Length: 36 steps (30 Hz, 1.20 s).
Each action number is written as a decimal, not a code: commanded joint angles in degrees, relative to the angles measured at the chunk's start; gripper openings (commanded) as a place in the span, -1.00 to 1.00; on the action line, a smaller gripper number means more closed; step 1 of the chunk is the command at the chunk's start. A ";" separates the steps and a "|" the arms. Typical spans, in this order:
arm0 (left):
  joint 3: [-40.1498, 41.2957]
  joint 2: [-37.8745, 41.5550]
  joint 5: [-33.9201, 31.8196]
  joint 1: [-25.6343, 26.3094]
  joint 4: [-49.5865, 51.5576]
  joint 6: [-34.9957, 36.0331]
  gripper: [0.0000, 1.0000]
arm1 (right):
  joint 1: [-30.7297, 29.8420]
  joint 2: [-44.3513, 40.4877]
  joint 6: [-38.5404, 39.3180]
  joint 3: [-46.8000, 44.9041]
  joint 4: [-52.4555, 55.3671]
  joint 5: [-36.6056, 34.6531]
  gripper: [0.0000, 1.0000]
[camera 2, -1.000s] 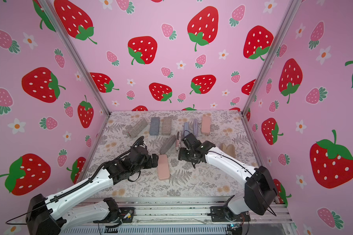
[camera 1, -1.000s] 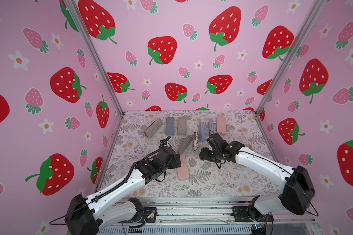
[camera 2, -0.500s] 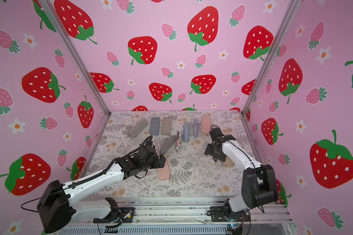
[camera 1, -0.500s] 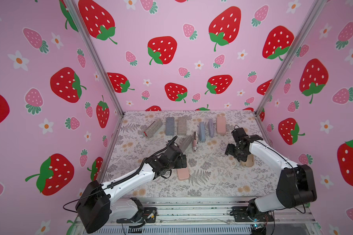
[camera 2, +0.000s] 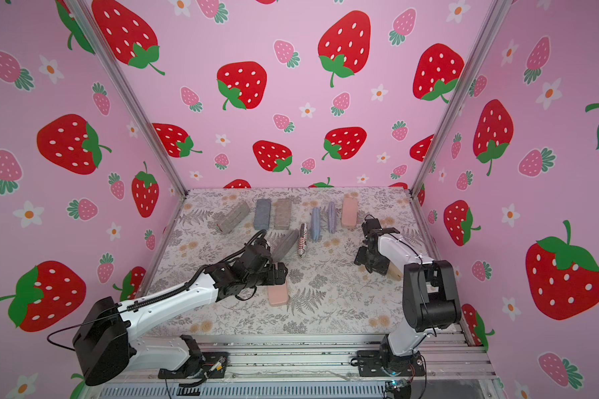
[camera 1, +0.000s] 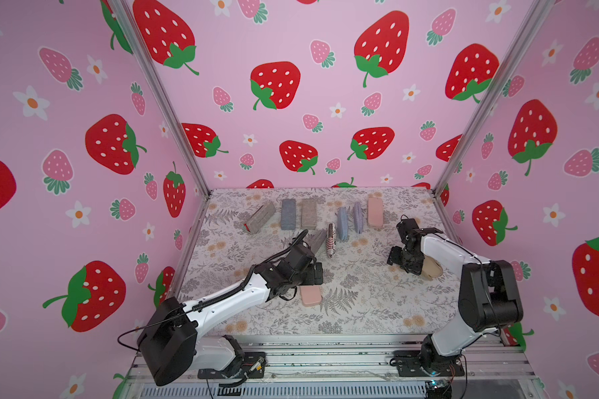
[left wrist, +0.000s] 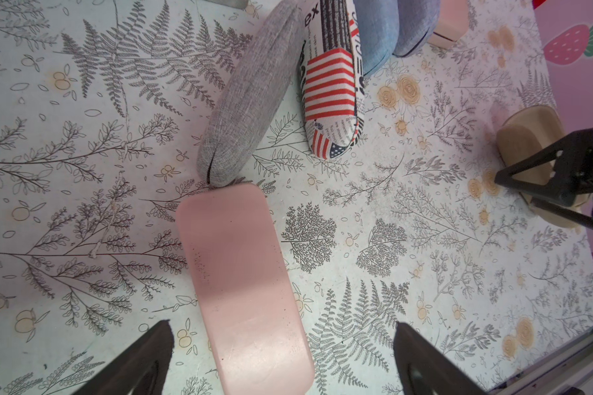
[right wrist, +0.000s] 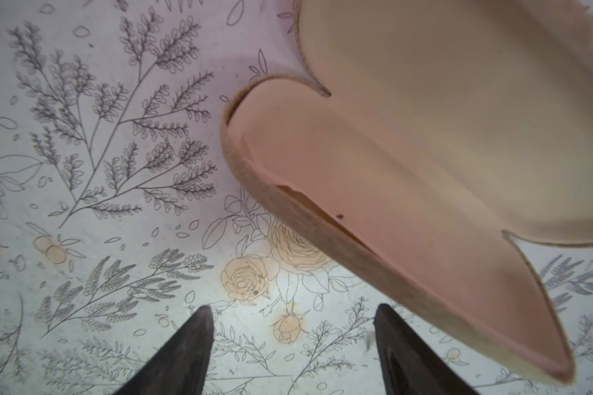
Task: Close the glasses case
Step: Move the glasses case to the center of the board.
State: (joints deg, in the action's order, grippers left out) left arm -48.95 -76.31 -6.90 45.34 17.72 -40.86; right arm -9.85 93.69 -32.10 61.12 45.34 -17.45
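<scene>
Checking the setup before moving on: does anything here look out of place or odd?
Yes. The tan glasses case beside the open right gripper lies wide open, while the back row of cases looks shut. The grey case lies askew, and its end seems to touch the pink case.

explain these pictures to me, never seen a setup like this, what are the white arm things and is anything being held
You're seeing two white robot arms, a left arm and a right arm, mounted at the near edge of a floral table. Each ends in a two-fingered gripper. The two wide pictures come from one camera pair looking down from above; the two close-ups come from a camera on each wrist. On the table lie glasses cases: a row of cases at the back, a closed pink case below the left gripper, and an open tan case close to the right gripper. Both grippers are open and hold nothing.
</scene>
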 commanded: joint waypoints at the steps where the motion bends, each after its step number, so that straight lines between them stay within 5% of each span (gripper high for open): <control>1: -2.63 -1.05 0.13 0.36 -0.94 -1.00 0.99 | 0.27 -3.07 1.22 -0.99 -2.16 2.65 0.50; 6: -3.33 -2.54 0.56 0.65 -1.36 -0.89 0.99 | 0.28 -8.12 3.88 -0.66 -1.02 5.88 0.48; 11: -4.09 -3.99 1.31 1.00 -2.06 -0.80 0.99 | 0.27 -9.93 7.59 2.11 3.37 1.42 0.52; 19: -4.71 -5.24 1.97 1.19 -2.35 0.06 0.99 | 0.27 0.19 15.55 6.37 6.29 -10.50 0.57; 29: -5.95 -7.04 1.93 1.02 -1.28 1.22 0.99 | 1.41 7.90 16.13 8.81 4.13 -11.99 0.57; 32: -5.87 -7.30 2.07 0.98 -1.44 1.16 0.99 | 1.67 9.15 15.76 8.68 4.01 -11.45 0.45; 36: -5.63 -7.42 2.24 1.01 -1.62 1.00 0.99 | 2.02 9.70 14.97 8.05 3.61 -10.23 -0.06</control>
State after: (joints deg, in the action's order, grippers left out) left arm -52.60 -83.33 -4.86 46.30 16.08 -40.12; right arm -8.34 103.09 -16.53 68.95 48.88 -28.53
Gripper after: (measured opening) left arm 0.995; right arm 0.513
